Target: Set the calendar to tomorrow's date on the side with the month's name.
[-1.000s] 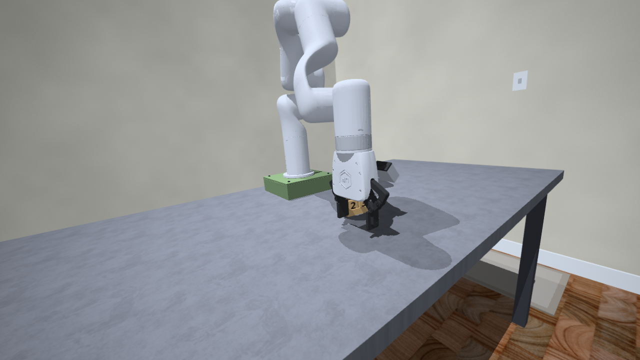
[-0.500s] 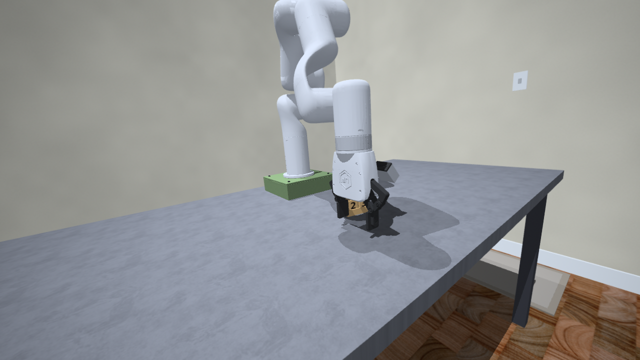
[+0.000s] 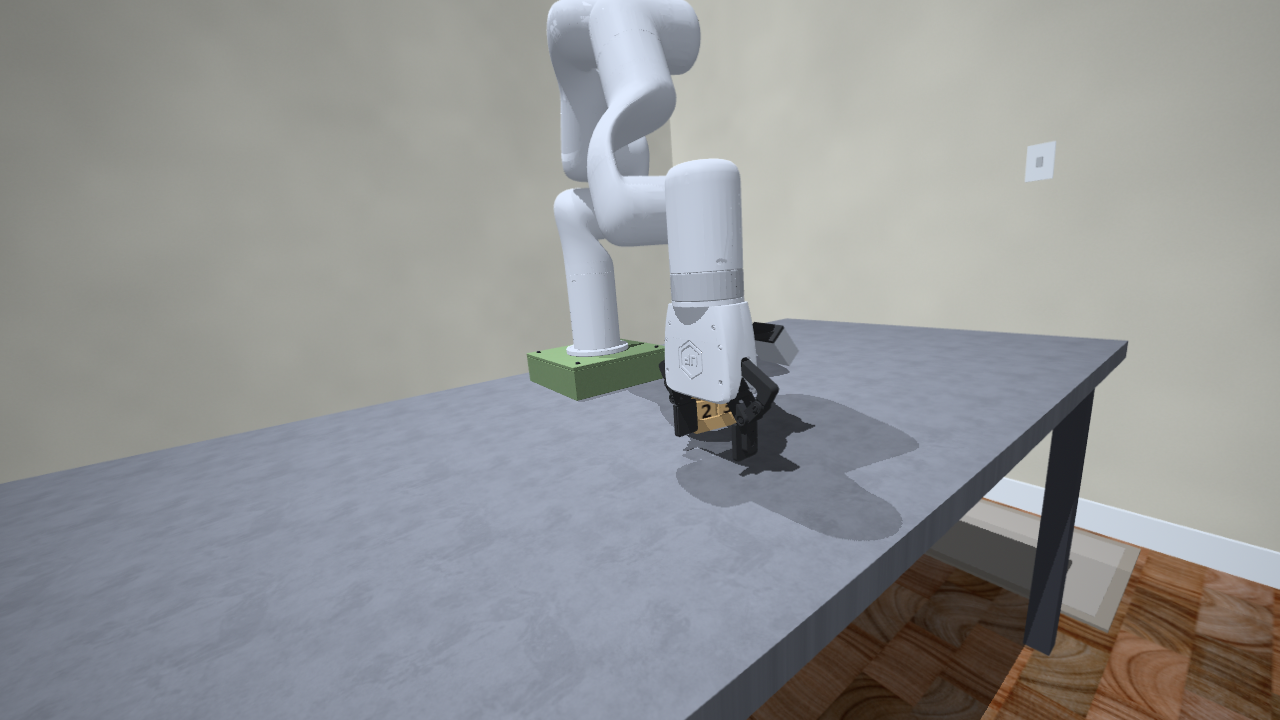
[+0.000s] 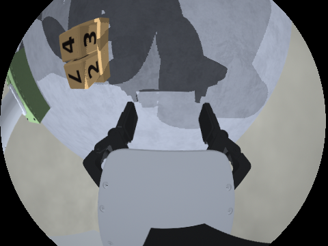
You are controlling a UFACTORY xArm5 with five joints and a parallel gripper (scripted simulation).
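Observation:
Two wooden date cubes stand side by side on the grey table. In the wrist view they are at the upper left: one cube shows 4 and 3, the other cube shows 7 and 2. In the exterior view only the cube with a 2 shows, partly hidden behind my fingers, with a tan strip of the tray under it. My gripper is open and empty, low over the table. The cubes lie beside it, not between the fingers.
The arm's green base block sits just behind the cubes. The table's right edge drops to a wooden floor.

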